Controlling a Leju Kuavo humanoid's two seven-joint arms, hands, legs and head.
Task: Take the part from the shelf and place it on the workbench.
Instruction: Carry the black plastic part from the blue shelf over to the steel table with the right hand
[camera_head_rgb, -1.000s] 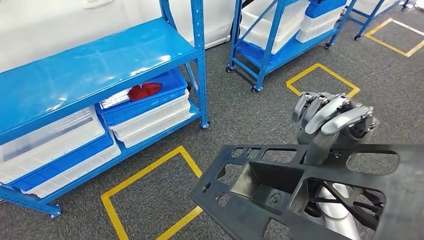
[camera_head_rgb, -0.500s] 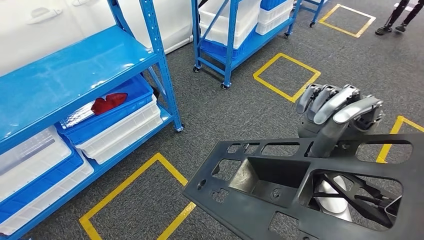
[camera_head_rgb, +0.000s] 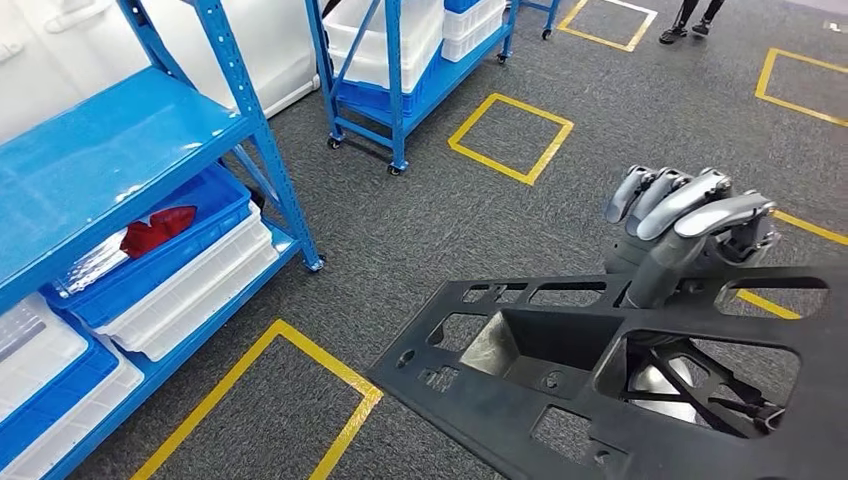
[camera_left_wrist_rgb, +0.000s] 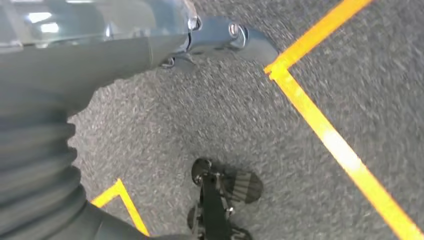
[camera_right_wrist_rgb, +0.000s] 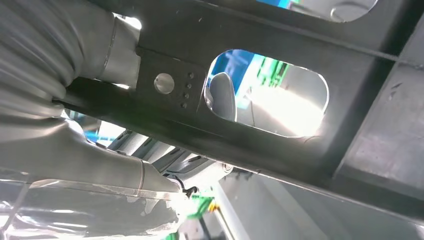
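The part (camera_head_rgb: 560, 400) is a large flat black frame with several cut-outs and a sunken pocket, carried level in front of me at the lower right of the head view. My right hand (camera_head_rgb: 688, 228) grips its far edge, fingers curled over the rim. In the right wrist view the part's underside (camera_right_wrist_rgb: 300, 45) crosses the picture with my right hand (camera_right_wrist_rgb: 85, 150) beneath it and a fingertip showing through one cut-out. My left hand (camera_left_wrist_rgb: 125, 45) hangs over the grey carpet; its fingers are hidden, and nothing is seen in it.
A blue shelf (camera_head_rgb: 120, 150) stands at the left, holding white bins and a blue bin (camera_head_rgb: 205, 215) with a red item (camera_head_rgb: 155, 228). A wheeled blue rack (camera_head_rgb: 395, 70) stands behind. Yellow tape squares (camera_head_rgb: 510, 135) mark the carpet. A person's feet (camera_head_rgb: 695, 20) show far back.
The whole picture has shifted: the camera has turned right, so the shelf slides off to the left. The part stays in my right hand in the same pose.
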